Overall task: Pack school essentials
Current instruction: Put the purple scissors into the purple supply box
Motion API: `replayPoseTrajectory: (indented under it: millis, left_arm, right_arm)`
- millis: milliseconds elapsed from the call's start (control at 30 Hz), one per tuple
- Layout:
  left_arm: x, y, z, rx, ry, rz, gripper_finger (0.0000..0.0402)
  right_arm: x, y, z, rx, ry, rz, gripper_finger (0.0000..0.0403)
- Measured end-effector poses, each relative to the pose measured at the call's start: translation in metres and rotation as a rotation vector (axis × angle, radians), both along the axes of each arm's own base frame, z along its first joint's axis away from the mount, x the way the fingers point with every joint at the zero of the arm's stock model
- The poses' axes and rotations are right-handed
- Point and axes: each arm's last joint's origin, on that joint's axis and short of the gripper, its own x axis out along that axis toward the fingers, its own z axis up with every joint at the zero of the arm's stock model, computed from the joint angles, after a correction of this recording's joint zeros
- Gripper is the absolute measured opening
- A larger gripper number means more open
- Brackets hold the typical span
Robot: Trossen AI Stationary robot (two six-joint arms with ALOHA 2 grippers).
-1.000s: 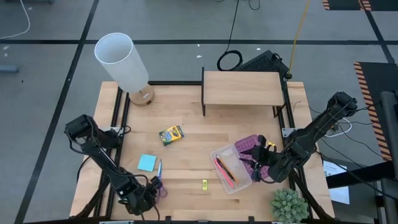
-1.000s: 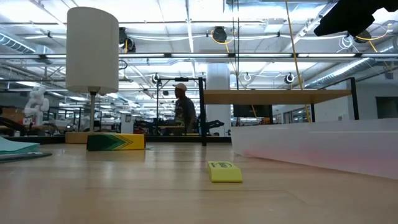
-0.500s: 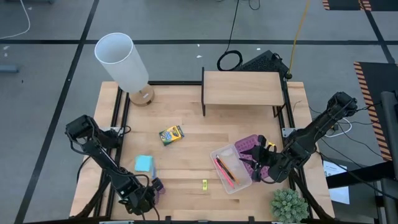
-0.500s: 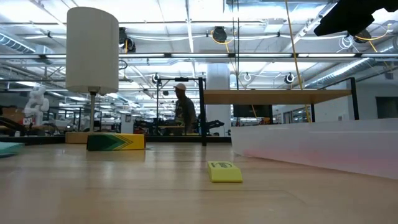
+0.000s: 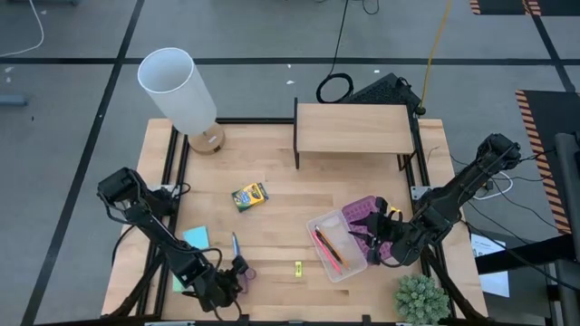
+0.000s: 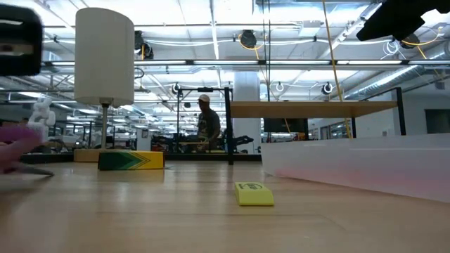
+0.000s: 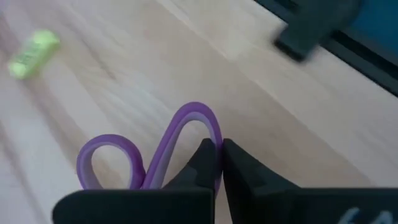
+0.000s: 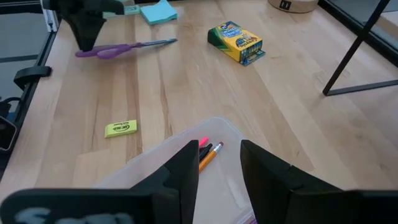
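Desk (image 5: 281, 222) carries a clear box (image 5: 337, 246) holding pens. Right tool (image 5: 374, 243) waits open just beside it, holding nothing. Left tool (image 5: 228, 279), at the near edge, is clamped on the scissors (image 5: 237, 260) by a purple handle.

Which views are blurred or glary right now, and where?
Left wrist view: soft in the background; the yellow piece is smeared, but the purple scissors handles by the left pincer are fairly sharp. Low view: blurred dark and pink shapes at the left edge, bright ceiling lights behind; the lamp and crayon box are sharp. High and right wrist views: clear, evenly lit.
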Motion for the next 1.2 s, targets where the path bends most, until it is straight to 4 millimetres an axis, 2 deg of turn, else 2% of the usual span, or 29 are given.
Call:
replayPoseTrajectory:
  millis: [133, 233, 667, 933, 1200]
  left_arm:
    - [0.005, -0.001, 0.006, -0.023, -0.072, 0.037, 0.0010]
    - [0.008, 0.001, 0.020, -0.056, -0.158, 0.091, 0.0015]
    - [-0.007, 0.028, 0.107, -0.224, -0.443, 0.266, 0.0015]
    - [-0.014, 0.048, 0.142, -0.262, -0.568, 0.283, 0.0011]
    - [-0.002, 0.063, 0.163, -0.323, -0.675, 0.179, 0.0009]
  right_arm:
    - [0.000, 0.000, 0.001, 0.007, -0.007, 0.000, 0.0114]
    - [0.001, 0.001, 0.001, 0.012, -0.013, 0.000, 0.0114]
    - [0.008, 0.006, 0.003, -0.013, -0.057, 0.040, 0.0114]
    - [0.013, 0.008, 0.010, -0.050, -0.140, 0.030, 0.0114]
    - [0.023, 0.006, 0.021, -0.092, -0.254, -0.018, 0.0114]
